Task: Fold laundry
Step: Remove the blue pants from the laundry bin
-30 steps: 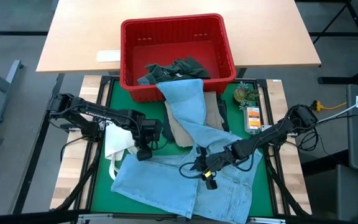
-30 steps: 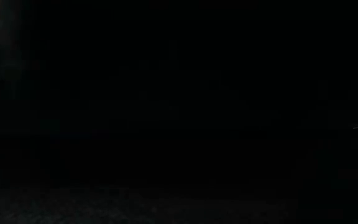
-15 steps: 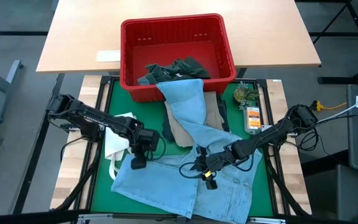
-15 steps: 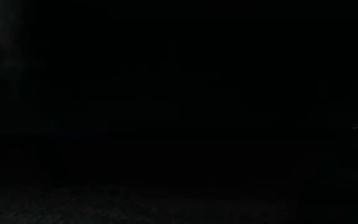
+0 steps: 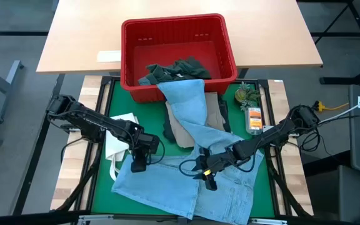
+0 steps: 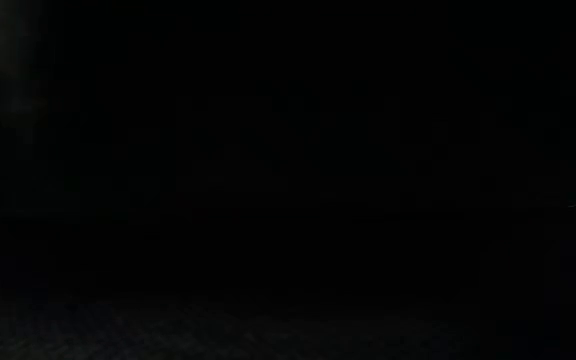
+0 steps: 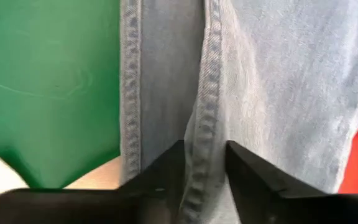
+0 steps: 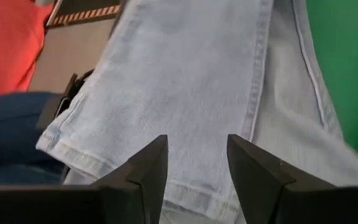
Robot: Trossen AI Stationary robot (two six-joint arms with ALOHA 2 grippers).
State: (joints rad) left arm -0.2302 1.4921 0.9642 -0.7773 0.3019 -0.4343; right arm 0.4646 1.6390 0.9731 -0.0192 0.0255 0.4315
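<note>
the light blue jeans lie spread over the green mat, one leg running up into the red basket. the left arm reaches in low from the left, its gripper pressed down at the jeans' left edge, fingers closing on a raised seam fold. the right arm stretches in from the right, its gripper low over the jeans' middle, jaws apart, holding nothing. the low view is black.
</note>
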